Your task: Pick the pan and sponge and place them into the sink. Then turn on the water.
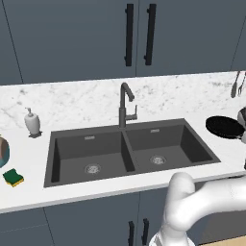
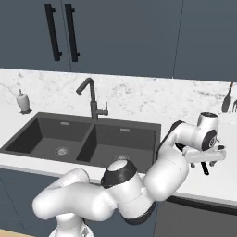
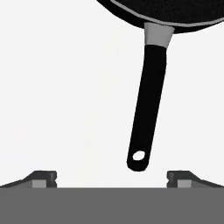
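Note:
The black pan (image 1: 225,127) lies on the white counter just right of the sink (image 1: 129,151). In the hand view its long black handle (image 3: 146,100) runs down from the pan's rim, and its holed end lies a little right of the middle between my fingertips. My gripper (image 3: 112,177) hovers over that handle end, open, with nothing in it. From the right base view the gripper (image 2: 203,162) points down at the counter right of the sink (image 2: 83,139). The green and yellow sponge (image 1: 13,177) rests on the counter far left of the sink. No water runs from the tap (image 1: 126,103).
A white soap dispenser (image 1: 32,121) stands behind the sink's left corner. A rounded object (image 1: 2,151) sits at the left edge near the sponge. Utensils (image 2: 227,99) hang on the back wall at the right. Dark cupboards run above the counter.

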### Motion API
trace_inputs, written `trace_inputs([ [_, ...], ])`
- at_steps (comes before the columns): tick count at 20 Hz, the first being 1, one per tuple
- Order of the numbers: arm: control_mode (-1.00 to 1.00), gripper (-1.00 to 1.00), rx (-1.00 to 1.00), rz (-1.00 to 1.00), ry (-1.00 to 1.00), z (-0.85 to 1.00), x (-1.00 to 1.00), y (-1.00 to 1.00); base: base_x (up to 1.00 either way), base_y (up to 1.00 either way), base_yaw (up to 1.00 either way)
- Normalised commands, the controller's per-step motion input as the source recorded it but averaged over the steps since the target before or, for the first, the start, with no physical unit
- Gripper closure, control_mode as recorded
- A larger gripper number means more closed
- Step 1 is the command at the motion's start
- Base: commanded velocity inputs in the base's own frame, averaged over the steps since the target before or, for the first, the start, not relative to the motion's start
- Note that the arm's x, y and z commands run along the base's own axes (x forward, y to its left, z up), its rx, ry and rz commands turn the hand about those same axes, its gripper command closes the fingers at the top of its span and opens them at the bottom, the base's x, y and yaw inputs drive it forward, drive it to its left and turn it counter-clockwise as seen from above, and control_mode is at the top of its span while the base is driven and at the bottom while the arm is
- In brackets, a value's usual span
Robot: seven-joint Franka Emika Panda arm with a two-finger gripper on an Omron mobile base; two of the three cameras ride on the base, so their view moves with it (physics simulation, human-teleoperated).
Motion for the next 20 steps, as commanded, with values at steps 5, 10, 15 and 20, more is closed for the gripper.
trace_inputs([
  [5, -1.00, -1.00, 0.00, 0.00, 0.00, -0.37, 0.21, -0.40, 0.00, 0.00, 0.00],
  [10, -1.00, -1.00, 0.00, 0.00, 0.00, -0.40, 0.27, -0.23, 0.00, 0.00, 0.00],
  [15, -1.00, -1.00, 0.00, 0.00, 0.00, -0.45, 0.26, -0.19, 0.00, 0.00, 0.00],
  [20, -1.00, 1.00, 0.00, 0.00, 0.00, -0.44, 0.03, -0.05, 0.00, 0.00, 0.00],
])
